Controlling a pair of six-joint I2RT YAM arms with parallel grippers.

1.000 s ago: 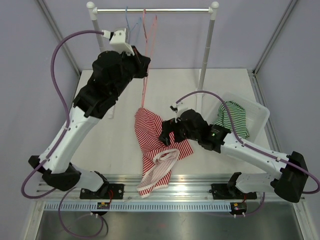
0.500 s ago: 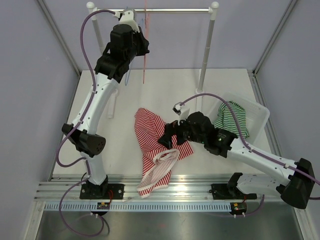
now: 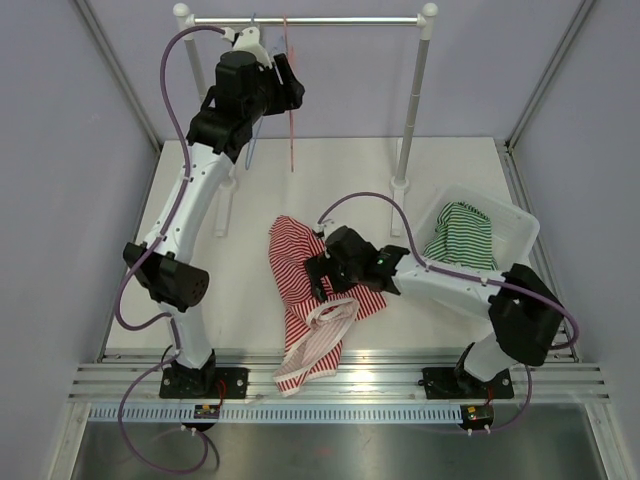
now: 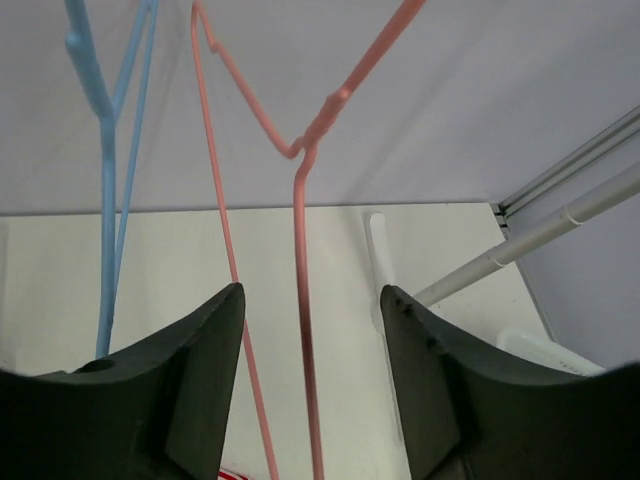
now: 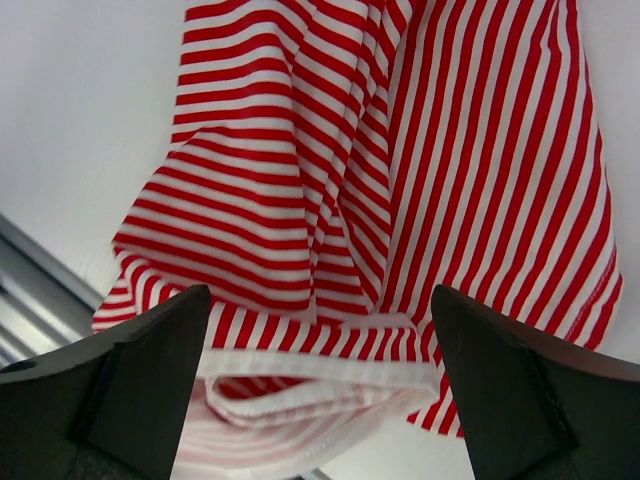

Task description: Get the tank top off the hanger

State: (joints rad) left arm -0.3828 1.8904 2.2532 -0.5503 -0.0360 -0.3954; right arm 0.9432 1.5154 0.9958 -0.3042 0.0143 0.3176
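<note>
The red-and-white striped tank top (image 3: 298, 262) lies crumpled on the table, off the hanger. Its striped fabric (image 5: 330, 350) fills most of the right wrist view. My right gripper (image 3: 316, 281) hovers low over it, open, with the fabric below and between the fingers (image 5: 160, 380). The pink hanger (image 3: 290, 120) hangs bare from the rail (image 3: 340, 20). My left gripper (image 3: 288, 92) is up at the rail, open. The hanger's wires (image 4: 300, 300) pass between its fingers (image 4: 200, 370) without being pinched.
A blue hanger (image 4: 108, 200) hangs just left of the pink one. The rack's right post (image 3: 412, 110) stands behind the right arm. A white bin (image 3: 518, 228) at the right holds a green-striped garment (image 3: 462, 236). The tank top's lower end (image 3: 300, 368) drapes onto the front metal rails.
My left arm brought the pink hanger down to the rail, then its gripper opened and let go. The right gripper came down toward the tank top.
</note>
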